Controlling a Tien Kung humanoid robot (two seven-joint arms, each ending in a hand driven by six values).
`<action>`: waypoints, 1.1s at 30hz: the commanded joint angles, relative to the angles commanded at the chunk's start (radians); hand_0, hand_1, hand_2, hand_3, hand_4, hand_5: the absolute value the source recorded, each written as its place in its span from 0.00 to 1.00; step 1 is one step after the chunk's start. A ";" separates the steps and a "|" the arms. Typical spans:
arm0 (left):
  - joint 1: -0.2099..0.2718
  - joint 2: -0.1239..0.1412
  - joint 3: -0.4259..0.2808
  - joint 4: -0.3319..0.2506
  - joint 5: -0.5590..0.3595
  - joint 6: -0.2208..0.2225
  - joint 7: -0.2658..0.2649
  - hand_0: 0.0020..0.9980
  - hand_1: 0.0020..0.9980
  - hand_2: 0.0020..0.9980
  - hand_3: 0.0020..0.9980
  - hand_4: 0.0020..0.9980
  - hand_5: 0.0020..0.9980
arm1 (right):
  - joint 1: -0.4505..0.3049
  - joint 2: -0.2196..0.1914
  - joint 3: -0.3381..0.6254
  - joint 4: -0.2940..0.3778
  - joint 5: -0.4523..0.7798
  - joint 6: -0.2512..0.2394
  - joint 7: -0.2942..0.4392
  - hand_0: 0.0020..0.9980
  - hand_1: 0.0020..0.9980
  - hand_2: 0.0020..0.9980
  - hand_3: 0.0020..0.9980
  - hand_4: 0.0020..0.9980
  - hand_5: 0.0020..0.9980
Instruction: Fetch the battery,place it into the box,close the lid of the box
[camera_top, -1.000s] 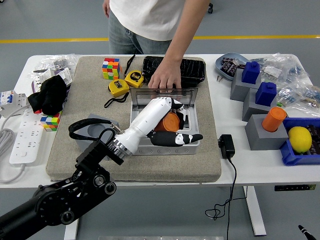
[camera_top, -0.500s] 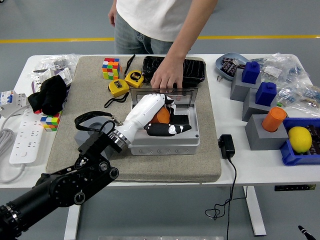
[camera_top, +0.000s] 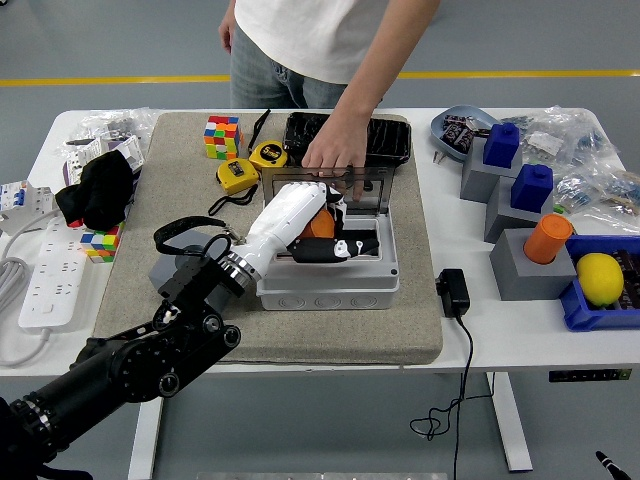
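**Inspector:** While the orange battery (camera_top: 322, 226) sits in the left hand (camera_top: 318, 228) over the grey box (camera_top: 330, 268), what matters?

**Assessor:** Fingers grip it; lower inside, release clear of the person's hand (camera_top: 335, 158) holding the lid (camera_top: 368, 192).

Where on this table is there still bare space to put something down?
The tan mat is bare along its near edge, in front of the grey box, and on its right strip beside the box. White table shows bare beyond the black adapter. The far edge and both ends are crowded.
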 joint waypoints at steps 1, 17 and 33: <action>0.000 -0.001 -0.001 -0.001 0.002 -0.002 0.001 0.11 0.02 0.04 0.03 0.98 0.72 | 0.000 0.000 0.000 0.000 0.000 0.000 0.000 0.78 0.73 0.73 0.76 1.00 1.00; 0.005 -0.002 -0.012 -0.002 -0.020 -0.039 -0.010 0.59 0.54 0.47 0.45 0.99 0.71 | 0.002 0.000 0.000 0.001 0.000 0.003 -0.001 0.78 0.73 0.73 0.76 1.00 1.00; 0.042 0.041 -0.033 -0.160 0.065 -0.147 0.080 0.43 0.52 0.51 0.51 1.00 0.73 | 0.000 0.000 0.008 0.001 -0.002 0.003 -0.002 0.78 0.72 0.73 0.76 1.00 1.00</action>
